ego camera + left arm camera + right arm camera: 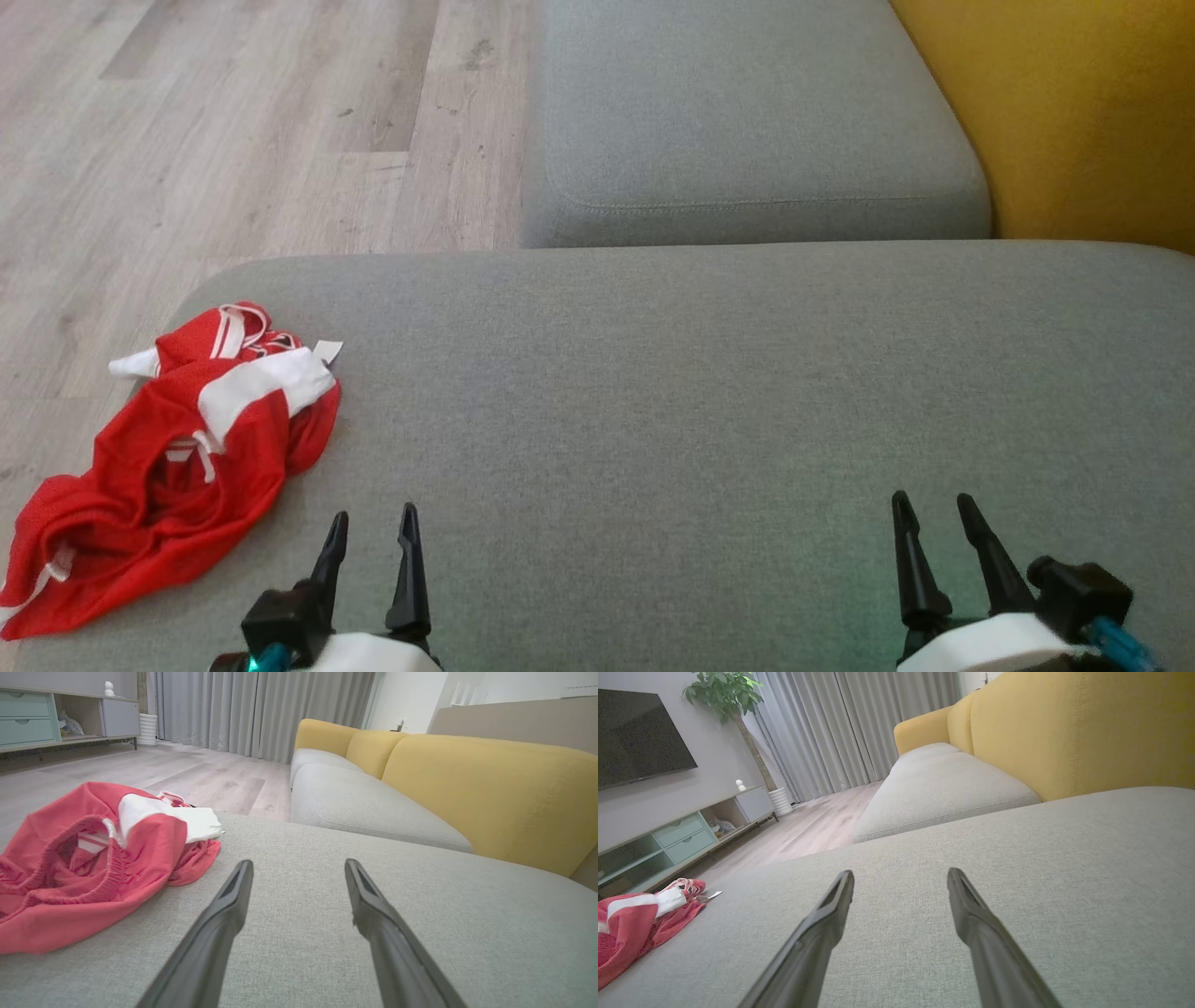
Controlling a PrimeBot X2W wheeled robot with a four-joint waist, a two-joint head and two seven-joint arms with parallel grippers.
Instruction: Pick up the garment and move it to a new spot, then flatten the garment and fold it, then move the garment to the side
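Note:
The garment [177, 457] is a crumpled red piece with white bands and an elastic waistband, lying at the left edge of the grey cushion [709, 392]. It also shows at the left of the left wrist view as the garment [93, 858] and far left in the right wrist view as the garment [635, 919]. My left gripper [373, 518] hovers open just right of it, apart from the cloth, with nothing between its fingers [224, 914]. My right gripper [934, 504] is open over the cushion's bare right part, empty, fingers [831, 914] wide.
A second grey seat cushion [747, 121] lies beyond, with a yellow backrest [1083, 112] on the right. Wooden floor [233, 131] runs to the left past the cushion's edge. A TV cabinet [668, 835], a plant [724, 695] and curtains [252, 709] stand farther off.

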